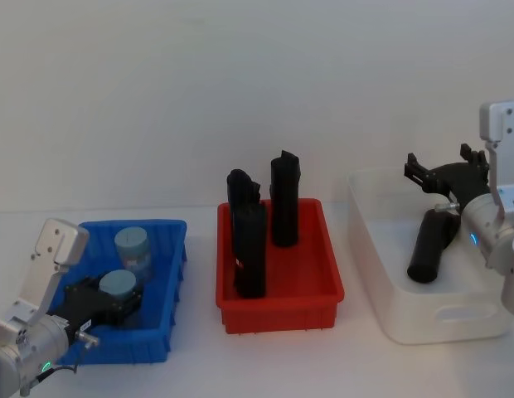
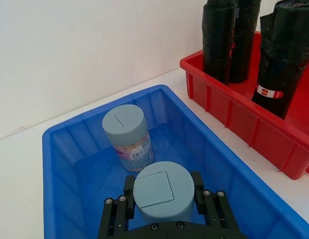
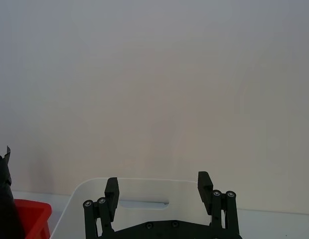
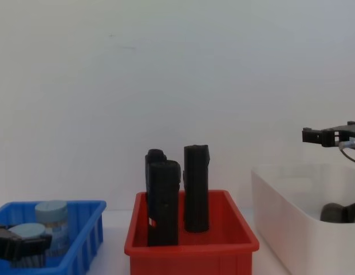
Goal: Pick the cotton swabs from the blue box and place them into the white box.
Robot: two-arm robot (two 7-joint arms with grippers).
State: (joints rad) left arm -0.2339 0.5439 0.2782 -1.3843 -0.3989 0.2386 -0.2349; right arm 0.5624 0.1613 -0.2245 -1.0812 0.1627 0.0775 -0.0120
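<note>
Tabletop (image 1: 199,356), white, three open boxes in a row, listed nearest first.

1. Left hand (image 1: 116,292) (image 2: 163,185) (image 4: 17,246): reaches down into the blue box (image 1: 128,352) (image 2: 70,149) (image 4: 89,226) at about 8 o'clock of the head view. Its black fingers (image 2: 198,183) are clamped on either side of the near swab tub (image 1: 118,283) (image 2: 162,191) (image 4: 26,231).

2. Near swab tub: round, pale blue-grey lid uppermost, in the near half of the blue box.

3. Far swab tub (image 1: 133,249) (image 2: 125,132) (image 4: 51,220): same lid, clear wall showing swab sticks and a label. It stands at about 1 o'clock of the near tub, close by it and leaning a little, toward the box's back wall.

4. Red box (image 1: 282,313) (image 2: 234,114) (image 4: 189,255): middle of the row, at 6 o'clock. It holds three upright black rolls (image 1: 250,249) (image 2: 284,55) (image 4: 163,200), two toward its left side and one toward the back.

5. White box (image 1: 439,323) (image 3: 139,191) (image 4: 292,215): largest of the three, at 4 o'clock. Two black rolls lie inside it.

6. Right hand (image 1: 439,167) (image 3: 158,183) (image 4: 329,133): hangs in the air above the white box's far end, fingers apart, nothing between them.
</note>
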